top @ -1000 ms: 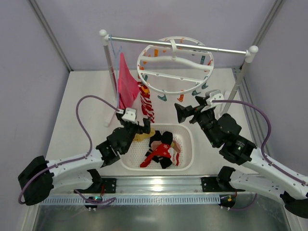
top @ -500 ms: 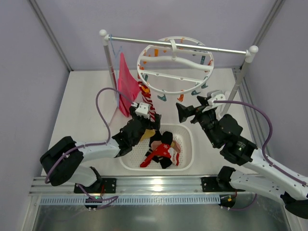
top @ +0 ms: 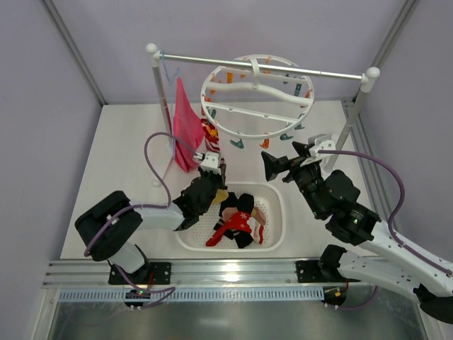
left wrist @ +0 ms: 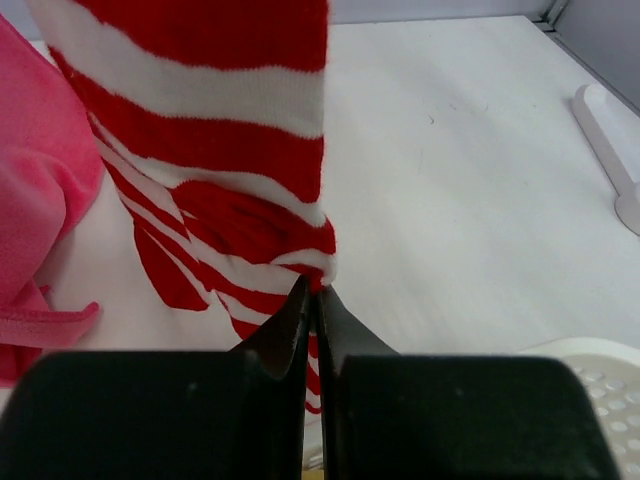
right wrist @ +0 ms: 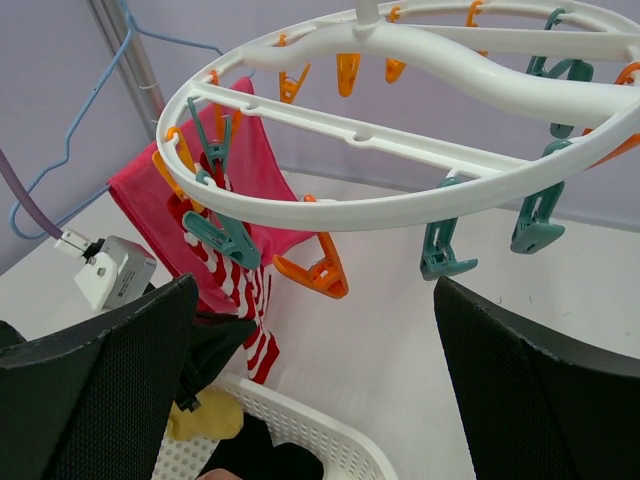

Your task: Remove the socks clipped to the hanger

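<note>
Sock (left wrist: 215, 170) hangs red-and-white striped, its bottom bunched.

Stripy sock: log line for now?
left pincer: shut on red-and-white striped fabric sock | right pincer: open | sock: clipped on white round plastic hanger

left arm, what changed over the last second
The left arm reached forward from beside the white perforated plastic basket to the hanging red-and-white striped fabric sock, and the left end effector shut on the sock's lower end. The sock is still clipped to the white round plastic hanger. Unchanged: the right end effector open below the hanger, the loose socks in the basket, the magenta-pink cloth.
</note>
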Available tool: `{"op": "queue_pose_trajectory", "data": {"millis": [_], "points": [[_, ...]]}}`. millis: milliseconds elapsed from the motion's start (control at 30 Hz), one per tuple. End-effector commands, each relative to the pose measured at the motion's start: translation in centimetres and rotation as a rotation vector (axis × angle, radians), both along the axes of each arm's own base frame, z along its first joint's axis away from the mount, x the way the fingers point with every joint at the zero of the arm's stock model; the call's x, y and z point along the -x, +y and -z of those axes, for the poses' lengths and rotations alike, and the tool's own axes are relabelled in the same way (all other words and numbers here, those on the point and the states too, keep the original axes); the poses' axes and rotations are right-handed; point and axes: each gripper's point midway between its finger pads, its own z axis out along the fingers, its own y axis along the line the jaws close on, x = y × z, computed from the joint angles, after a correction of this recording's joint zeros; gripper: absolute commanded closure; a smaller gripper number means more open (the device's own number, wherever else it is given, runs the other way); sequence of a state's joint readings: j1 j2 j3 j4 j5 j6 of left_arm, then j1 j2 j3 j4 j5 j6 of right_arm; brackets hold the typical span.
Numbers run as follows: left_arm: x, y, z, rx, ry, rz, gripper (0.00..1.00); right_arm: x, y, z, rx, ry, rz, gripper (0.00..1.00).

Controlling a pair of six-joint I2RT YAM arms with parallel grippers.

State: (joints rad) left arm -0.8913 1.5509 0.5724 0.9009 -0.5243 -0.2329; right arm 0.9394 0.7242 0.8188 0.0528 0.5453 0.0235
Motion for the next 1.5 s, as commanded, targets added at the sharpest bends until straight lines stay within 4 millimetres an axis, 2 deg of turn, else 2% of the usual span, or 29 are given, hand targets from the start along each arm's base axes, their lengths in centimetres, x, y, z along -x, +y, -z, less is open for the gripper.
{"op": "queue_pose_trajectory", "data": {"millis": [0, 100, 133, 200, 267, 300, 367, 467, 733, 767, 800, 867, 900, 967, 1033, 1167, 1233, 1400, 1467], "points": [[0.3, 0.6, -2.4, 0.109, -0.074, -0.01, 1.0, -0.1, -0.4, -1.2, -0.033, -0.032, 0.021, 0.0], [1.2, 1.2, -2.7, 0.113, -0.085, -0.002, 1.0, -0.2, -0.2, -1.5, -0.03, -0.034, 0.016, 0.0], [1.6, 1.3, -3.4, 0.123, -0.099, 0.007, 1.0, -0.4, 0.0, -1.4, -0.024, -0.033, 0.013, 0.0], [2.4, 1.7, -3.2, 0.12, -0.103, 0.016, 1.0, -0.4, 0.6, -1.8, -0.023, -0.039, -0.01, 0.0], [3.4, 1.7, -4.1, 0.131, -0.122, 0.038, 1.0, -0.7, 1.7, -1.7, -0.01, -0.034, -0.034, 0.0], [3.9, 1.7, -3.7, 0.121, -0.117, 0.048, 1.0, -0.4, 2.3, -2.6, -0.017, -0.047, -0.07, 0.0], [4.5, 1.9, -4.3, 0.126, -0.129, 0.059, 1.0, -0.7, 3.9, -2.7, 0.0, -0.045, -0.115, 0.0], [5.3, 2.1, -4.4, 0.123, -0.137, 0.075, 1.0, -0.6, 6.6, -4.8, 0.054, -0.071, -0.217, 0.0], [6.9, 2.0, -4.4, 0.125, -0.157, 0.143, 1.0, 0.5, 13.0, -4.7, 0.16, -0.076, -0.498, 0.0], [7.3, 1.8, -4.2, 0.12, -0.155, 0.16, 1.0, 0.4, 13.3, -4.9, 0.175, -0.068, -0.51, 0.0], [7.6, 1.5, -4.4, 0.12, -0.16, 0.175, 1.0, 0.3, 14.4, -3.6, 0.208, -0.038, -0.556, 0.0], [8.4, 0.9, -4.6, 0.123, -0.165, 0.211, 1.0, 0.2, 15.2, -3.7, 0.214, -0.029, -0.623, 0.0], [8.6, 0.7, -4.7, 0.122, -0.169, 0.221, 1.0, -0.1, 15.8, -3.0, 0.222, -0.007, -0.651, 0.0], [9.1, 0.3, -4.8, 0.125, -0.175, 0.238, 1.0, 0.3, 16.4, -3.3, 0.21, 0.003, -0.724, 0.0], [9.6, -0.1, -5.0, 0.128, -0.177, 0.257, 1.0, 0.0, 16.9, -2.4, 0.225, 0.034, -0.753, 0.0], [10.4, -1.2, -5.2, 0.136, -0.176, 0.302, 1.0, -0.3, 17.1, -2.3, 0.22, 0.054, -0.767, 0.0], [10.5, -1.7, -5.7, 0.14, -0.183, 0.306, 1.0, -0.4, 17.0, -2.2, 0.214, 0.064, -0.763, 0.0], [10.9, -2.7, -5.8, 0.122, -0.191, 0.316, 1.0, 1.3, 15.6, -3.4, 0.177, 0.019, -0.773, 0.0], [11.1, -2.9, -6.0, 0.129, -0.199, 0.318, 1.0, 1.4, 15.0, -3.2, 0.17, 0.017, -0.754, 0.0]]}}
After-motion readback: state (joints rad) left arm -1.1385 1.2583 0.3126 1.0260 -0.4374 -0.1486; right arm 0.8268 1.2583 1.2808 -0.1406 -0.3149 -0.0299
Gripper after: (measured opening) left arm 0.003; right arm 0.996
